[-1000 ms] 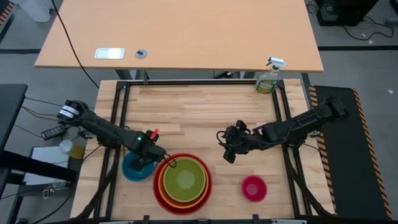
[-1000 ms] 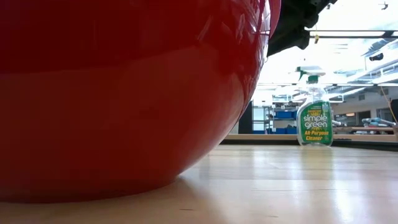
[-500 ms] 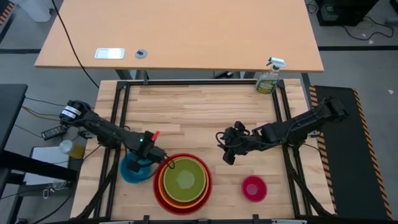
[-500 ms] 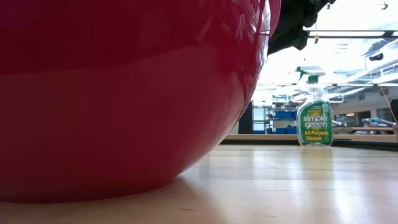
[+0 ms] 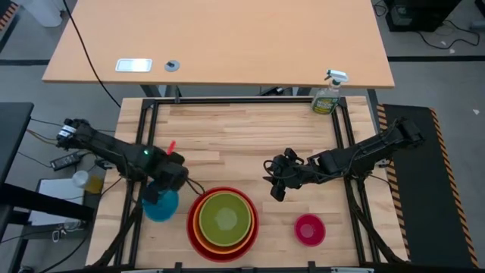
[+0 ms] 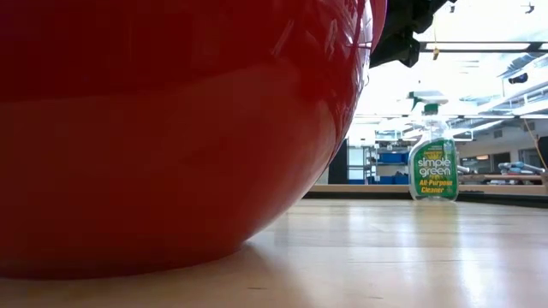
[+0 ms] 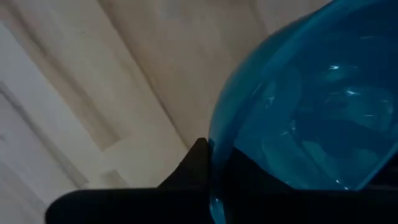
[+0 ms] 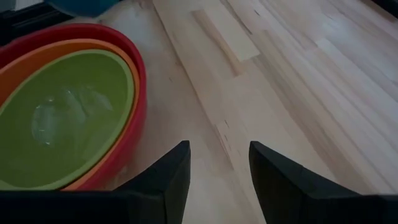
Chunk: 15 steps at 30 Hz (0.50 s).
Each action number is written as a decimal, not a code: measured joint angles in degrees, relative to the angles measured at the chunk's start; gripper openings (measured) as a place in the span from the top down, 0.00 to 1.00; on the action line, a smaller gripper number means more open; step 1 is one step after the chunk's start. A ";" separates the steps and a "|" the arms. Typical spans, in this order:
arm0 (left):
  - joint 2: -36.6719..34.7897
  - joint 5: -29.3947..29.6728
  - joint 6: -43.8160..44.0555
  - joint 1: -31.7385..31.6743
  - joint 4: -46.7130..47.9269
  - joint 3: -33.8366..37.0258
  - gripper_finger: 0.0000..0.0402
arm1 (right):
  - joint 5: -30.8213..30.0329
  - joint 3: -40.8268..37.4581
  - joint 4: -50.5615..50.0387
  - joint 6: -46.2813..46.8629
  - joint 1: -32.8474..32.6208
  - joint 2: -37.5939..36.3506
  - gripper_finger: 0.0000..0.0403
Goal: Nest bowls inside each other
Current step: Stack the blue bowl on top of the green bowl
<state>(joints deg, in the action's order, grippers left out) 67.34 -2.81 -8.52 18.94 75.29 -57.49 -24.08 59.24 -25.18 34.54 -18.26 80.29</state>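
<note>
The red bowl stands on the table near its front edge, with the orange bowl and the yellow-green bowl nested inside it. To their left hangs the blue bowl, and my left gripper is shut on it from above. The pink bowl sits alone on its base at the front right. My right gripper hovers open between the nested stack and the pink bowl, with nothing between its fingers. My left gripper has the blue bowl's rim pinched, one finger outside the wall and the other inside, showing darkly through the plastic. The fingers point down from above. The bowl hangs tilted below them and appears lifted off the table.
A green spray bottle stands at the table's far right corner and also shows in the low view. The red bowl fills most of the low view. Bare wood lies across the table's middle and far half.
My left gripper has risen and drawn back toward the table's left edge. The blue bowl has come up with it, tipped, and shifted a little left, away from the nested stack.
</note>
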 joint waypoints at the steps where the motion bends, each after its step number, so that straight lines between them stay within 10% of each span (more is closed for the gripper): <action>1: -0.93 -1.56 0.05 -0.46 0.18 -0.20 0.96 | 0.00 0.00 -0.01 -0.05 0.00 0.00 0.58; 9: -5.87 -14.54 0.33 -2.03 -20.95 -1.36 0.96 | 0.00 0.00 1.18 -0.20 0.65 0.00 0.58; 15: -4.32 -6.95 4.67 -2.03 -43.00 -1.44 0.96 | 0.00 0.00 1.59 -0.24 0.66 0.00 0.58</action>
<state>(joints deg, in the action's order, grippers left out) 63.02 -9.76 -3.85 16.91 32.29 -58.93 -24.08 59.24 -23.59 34.30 -17.61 80.29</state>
